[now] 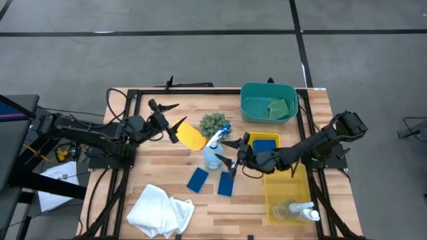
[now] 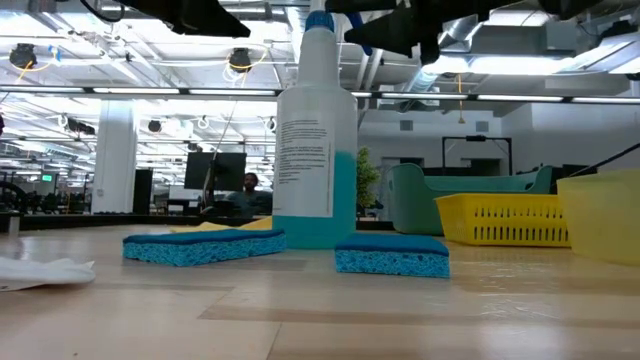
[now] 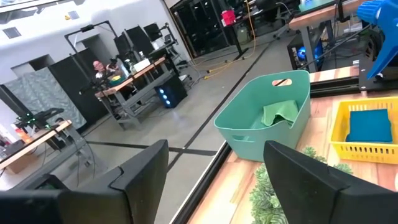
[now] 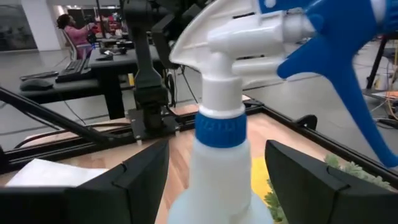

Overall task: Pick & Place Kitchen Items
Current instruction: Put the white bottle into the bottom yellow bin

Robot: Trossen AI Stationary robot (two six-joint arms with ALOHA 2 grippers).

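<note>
We had the right gripper point(image 1: 229, 155) open, fingers either side of the spray bottle point(image 1: 213, 153) at frame centre, apparently not yet touching. Closing off-centre could have tipped the upright bottle onto the blue sponges point(image 1: 198, 179). The left gripper point(image 1: 170, 118) waited open, upper left

Even, bright overhead lighting from ceiling fixtures; shadows on the table point(image 1: 167, 180) are soft and faint. The spray bottle point(image 4: 217, 124) appears blurred at close range in the right wrist view.

Wood table point(image 1: 280, 220); glossy plastic spray bottle point(image 2: 315, 140); rough porous sponges point(image 2: 392, 253); cloth point(image 1: 160, 210).
</note>
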